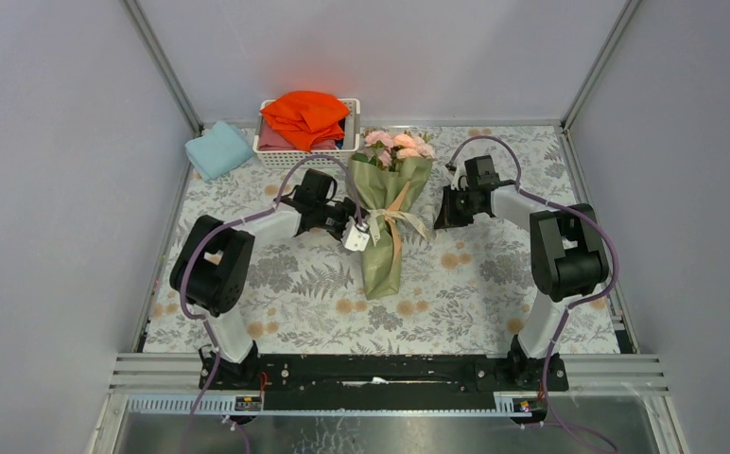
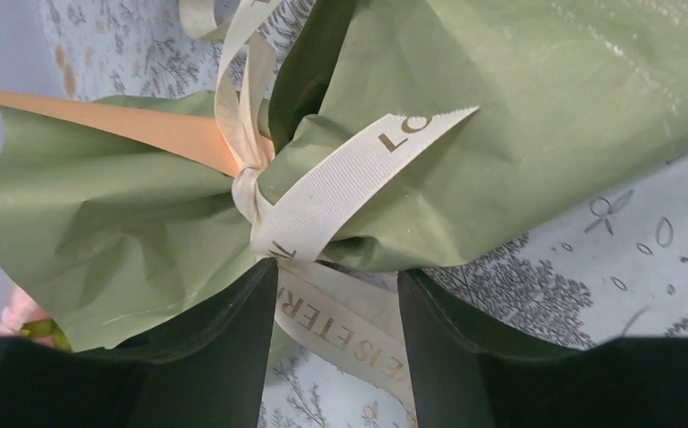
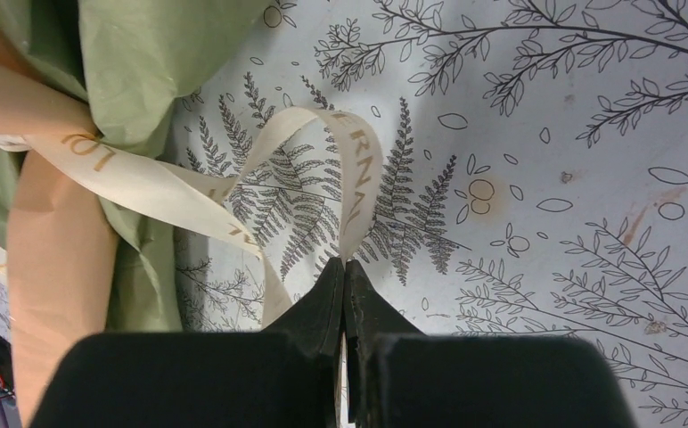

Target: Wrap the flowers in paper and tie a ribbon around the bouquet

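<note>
- My right gripper (image 3: 345, 272) is pinched shut on one tail of the ribbon (image 3: 144, 183), which arches over the table (image 1: 494, 284) to the knot.
- My left gripper (image 2: 336, 285) stands open, a finger on either side of the other tail, not clamping it.
- The ribbon is knotted round the waist of the bouquet (image 1: 387, 227). Its olive paper (image 2: 545, 116) shows a peach edge, and it lies between my two arms.
- The flowers (image 1: 397, 147) are at its far end, close to a white basket (image 1: 309, 158).
- The basket holds a bright orange cloth (image 1: 303, 115) on top of a pinkish one.
- A light-blue folded cloth (image 1: 217, 149) lies just left of the basket.
</note>
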You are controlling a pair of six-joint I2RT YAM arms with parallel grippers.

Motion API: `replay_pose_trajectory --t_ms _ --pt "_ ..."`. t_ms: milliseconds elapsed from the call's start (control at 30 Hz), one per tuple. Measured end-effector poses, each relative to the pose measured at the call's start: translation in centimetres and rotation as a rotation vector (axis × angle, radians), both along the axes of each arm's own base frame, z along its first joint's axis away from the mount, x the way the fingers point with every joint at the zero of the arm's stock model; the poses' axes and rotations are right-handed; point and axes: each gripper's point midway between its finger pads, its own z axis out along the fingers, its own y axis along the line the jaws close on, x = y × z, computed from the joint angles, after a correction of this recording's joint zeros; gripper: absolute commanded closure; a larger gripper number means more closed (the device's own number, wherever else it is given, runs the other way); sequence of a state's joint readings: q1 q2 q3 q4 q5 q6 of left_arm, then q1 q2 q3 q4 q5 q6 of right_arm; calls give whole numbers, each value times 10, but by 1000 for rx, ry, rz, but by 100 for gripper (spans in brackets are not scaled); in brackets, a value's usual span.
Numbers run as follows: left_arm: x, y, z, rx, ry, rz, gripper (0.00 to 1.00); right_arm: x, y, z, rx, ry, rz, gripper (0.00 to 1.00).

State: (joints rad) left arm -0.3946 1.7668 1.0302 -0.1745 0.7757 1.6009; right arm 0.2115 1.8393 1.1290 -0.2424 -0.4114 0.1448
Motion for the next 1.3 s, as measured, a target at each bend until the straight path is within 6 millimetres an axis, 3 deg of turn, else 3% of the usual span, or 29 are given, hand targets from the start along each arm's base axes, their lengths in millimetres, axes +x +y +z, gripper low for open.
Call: replay_pose_trajectory --t_ms 300,433,600,867,1033,1167,1300 --pt "7 -13 8 -19 -48 -9 49 2 2 2 10 -14 10 100" --pt "15 -18 22 -32 -80 -17 48 2 2 1 10 -15 11 100" --pt "19 -26 34 -44 -122 -45 48 -1 1 -2 4 -7 10 93" --pt "14 -32 16 3 -115 -91 42 -9 -3 -9 -11 21 4 93" --pt "11 -30 16 47 -119 -144 42 -10 -3 -9 -14 22 3 94" --pt "0 -25 10 93 -123 -214 54 -10 -4 -9 -16 24 3 95" --pt "-11 -21 3 126 -122 -274 87 -10 -4 -9 -16 23 3 96"
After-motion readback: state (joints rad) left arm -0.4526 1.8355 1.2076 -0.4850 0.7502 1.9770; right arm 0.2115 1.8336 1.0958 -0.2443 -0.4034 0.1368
